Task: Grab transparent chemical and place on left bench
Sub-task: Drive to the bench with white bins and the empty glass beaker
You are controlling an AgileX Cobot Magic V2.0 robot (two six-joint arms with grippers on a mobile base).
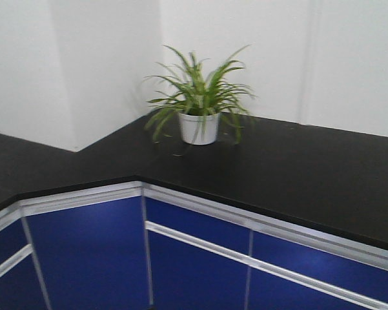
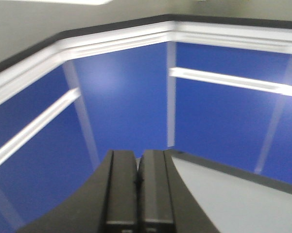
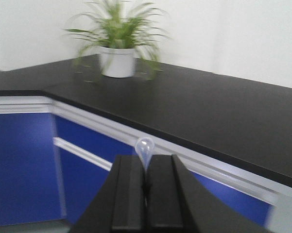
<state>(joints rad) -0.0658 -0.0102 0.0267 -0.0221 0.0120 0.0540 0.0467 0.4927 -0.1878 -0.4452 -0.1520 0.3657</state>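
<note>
My right claw (image 3: 146, 164) is clenched on the transparent chemical (image 3: 145, 145), whose bulb pokes out between the jaws, so I judge the grab done. My left claw (image 2: 137, 162) is clenched, empty, facing blue cabinet doors (image 2: 126, 97). Beyond is a black worktop (image 3: 199, 107) with a potted plant (image 3: 117, 58). The left bench is not in view, so placing remains.

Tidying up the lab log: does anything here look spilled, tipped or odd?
Nothing stands out. The potted plant stands upright on the black benchtop, no spill shows, the right gripper pinches the clear pipette bulb-up, and the left gripper is shut and empty.
</note>
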